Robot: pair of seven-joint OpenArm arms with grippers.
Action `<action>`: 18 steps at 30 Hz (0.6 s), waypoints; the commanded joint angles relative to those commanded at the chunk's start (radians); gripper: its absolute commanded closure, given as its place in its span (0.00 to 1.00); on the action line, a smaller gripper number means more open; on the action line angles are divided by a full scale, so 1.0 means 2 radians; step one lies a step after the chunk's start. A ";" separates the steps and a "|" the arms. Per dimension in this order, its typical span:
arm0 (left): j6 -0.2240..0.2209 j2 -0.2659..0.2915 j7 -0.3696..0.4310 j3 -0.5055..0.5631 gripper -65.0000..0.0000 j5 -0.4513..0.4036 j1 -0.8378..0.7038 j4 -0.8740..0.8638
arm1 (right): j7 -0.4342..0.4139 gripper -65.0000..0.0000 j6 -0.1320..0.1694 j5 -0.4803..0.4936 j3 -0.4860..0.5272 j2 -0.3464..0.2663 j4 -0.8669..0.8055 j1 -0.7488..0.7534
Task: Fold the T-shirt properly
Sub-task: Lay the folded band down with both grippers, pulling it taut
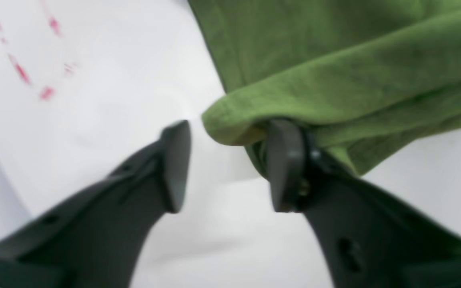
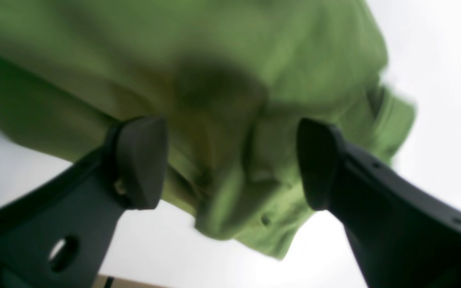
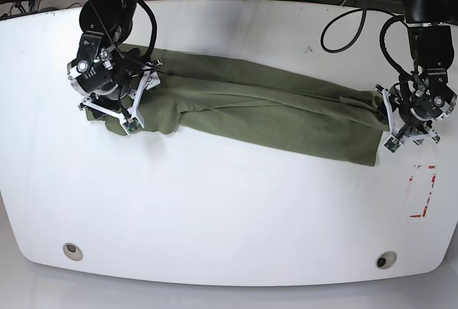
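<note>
Both grippers spread wide over the ends of the olive-green T-shirt!

Left gripper has its jaws parted, one finger tucked under a rolled fabric edge, the other over bare white table. Right gripper hangs with jaws apart over a bunched, wrinkled end. Shirt lies in a long folded band across the table, soft and creased, red marks close by the left arm's end.
</note>
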State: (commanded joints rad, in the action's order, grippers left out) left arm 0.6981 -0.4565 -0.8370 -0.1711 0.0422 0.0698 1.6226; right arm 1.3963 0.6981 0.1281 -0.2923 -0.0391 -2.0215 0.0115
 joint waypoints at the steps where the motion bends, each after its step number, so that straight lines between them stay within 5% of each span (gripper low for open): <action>1: 0.000 0.000 -0.002 0.000 0.49 0.002 0.000 0.004 | 0.000 0.25 0.000 0.005 -0.003 0.001 -0.001 -0.002; 10: 0.000 0.011 -0.039 -0.036 0.49 0.125 0.018 0.052 | 0.000 0.25 0.000 0.110 -0.080 0.003 0.003 -0.024; 14: 0.000 0.045 -0.039 -0.048 0.49 0.117 0.032 0.008 | -0.007 0.27 0.000 0.110 -0.083 0.006 0.024 -0.025; 18: 0.000 0.079 -0.039 -0.050 0.49 0.074 0.043 -0.028 | -0.019 0.48 0.000 0.110 -0.086 0.008 0.041 -0.015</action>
State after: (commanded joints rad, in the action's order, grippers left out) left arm 0.6981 -0.2984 -0.9152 -0.2708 0.1895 0.1557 1.5658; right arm 1.3587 0.6981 0.3491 -0.4641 -0.0238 -1.9387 -0.0192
